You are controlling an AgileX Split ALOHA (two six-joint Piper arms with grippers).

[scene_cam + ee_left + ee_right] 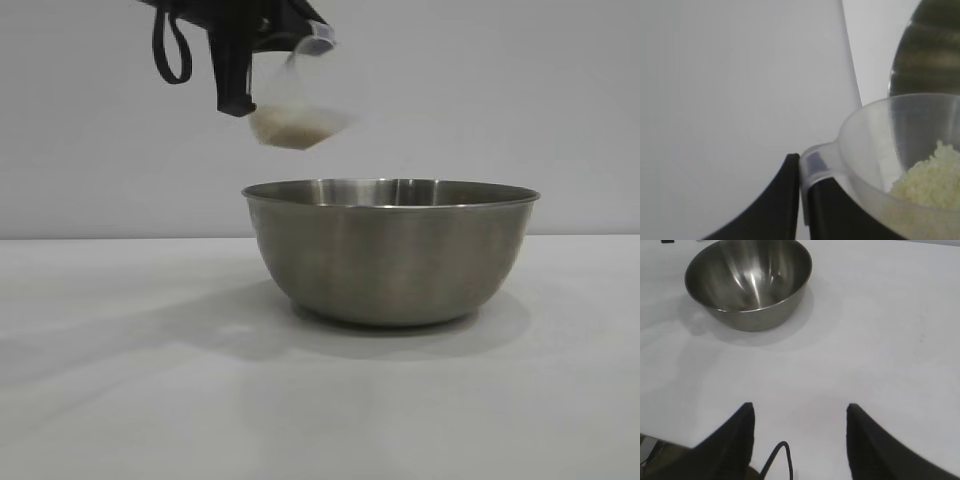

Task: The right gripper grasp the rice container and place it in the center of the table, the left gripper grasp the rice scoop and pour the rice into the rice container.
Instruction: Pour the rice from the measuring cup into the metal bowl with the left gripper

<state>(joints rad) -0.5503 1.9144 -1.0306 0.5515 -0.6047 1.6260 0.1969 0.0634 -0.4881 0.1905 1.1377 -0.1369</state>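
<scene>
The rice container [390, 255], a wide steel bowl, stands upright on the white table [120, 380]. Above its left rim hangs the rice scoop [305, 95], a frosted plastic cup, tilted toward the bowl with rice [290, 128] heaped at its low side. My left gripper [295, 35] is shut on the scoop's handle tab. In the left wrist view the left gripper [801, 165] pinches that tab beside the scoop [880, 145], the rice [930, 175] lies inside, and the rice container [927, 55] shows beyond. My right gripper [800, 407] stands open over bare table [880, 340], well apart from the rice container [747, 285], whose inside shows no rice.
A black cable loop [172, 50] hangs from the left arm at the upper left. A plain pale wall stands behind the table.
</scene>
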